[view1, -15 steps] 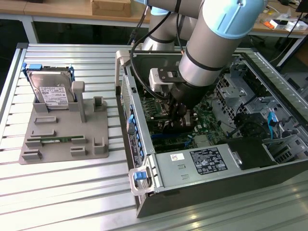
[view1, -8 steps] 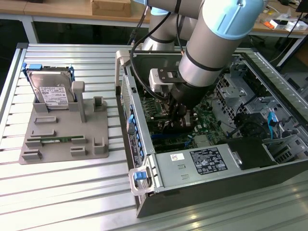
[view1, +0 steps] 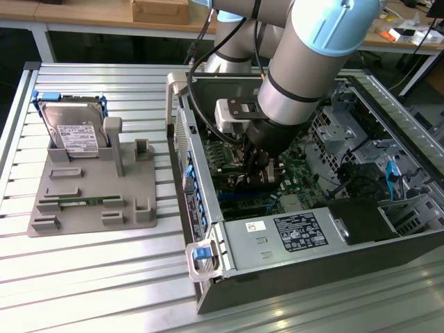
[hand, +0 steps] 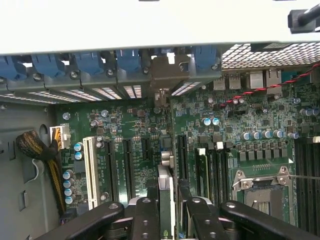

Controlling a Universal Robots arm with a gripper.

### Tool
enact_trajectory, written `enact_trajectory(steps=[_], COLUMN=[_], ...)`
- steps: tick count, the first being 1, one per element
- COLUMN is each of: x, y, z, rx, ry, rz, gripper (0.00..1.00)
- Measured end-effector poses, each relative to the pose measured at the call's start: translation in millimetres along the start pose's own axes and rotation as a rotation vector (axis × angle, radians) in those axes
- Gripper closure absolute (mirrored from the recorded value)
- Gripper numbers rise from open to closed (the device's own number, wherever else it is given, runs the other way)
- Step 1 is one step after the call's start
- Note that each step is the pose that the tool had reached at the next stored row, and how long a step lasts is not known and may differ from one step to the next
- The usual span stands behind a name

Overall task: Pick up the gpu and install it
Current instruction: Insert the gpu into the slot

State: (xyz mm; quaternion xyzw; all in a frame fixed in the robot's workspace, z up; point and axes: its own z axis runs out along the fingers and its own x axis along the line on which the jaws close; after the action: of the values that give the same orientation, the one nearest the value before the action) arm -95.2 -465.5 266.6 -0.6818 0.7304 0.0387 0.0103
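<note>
The gpu (hand: 165, 192) is a thin card seen edge-on in the wrist view, standing upright between the gripper's (hand: 167, 207) two black fingers (hand: 145, 215), which clamp it from both sides. Its silver-beige bracket end (hand: 167, 159) points ahead of the fingers toward the case's rear slot openings. The card sits low over the green motherboard, lined up along the black expansion slots directly beneath the gripper
</note>
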Motion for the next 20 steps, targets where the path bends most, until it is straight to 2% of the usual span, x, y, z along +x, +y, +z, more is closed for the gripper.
enact_trajectory(steps=[20], x=[-0.5], y=[0.0], z=[2.6], rx=[-0.0014], ry=[0.0009], rz=[-0.021], gripper=[0.73])
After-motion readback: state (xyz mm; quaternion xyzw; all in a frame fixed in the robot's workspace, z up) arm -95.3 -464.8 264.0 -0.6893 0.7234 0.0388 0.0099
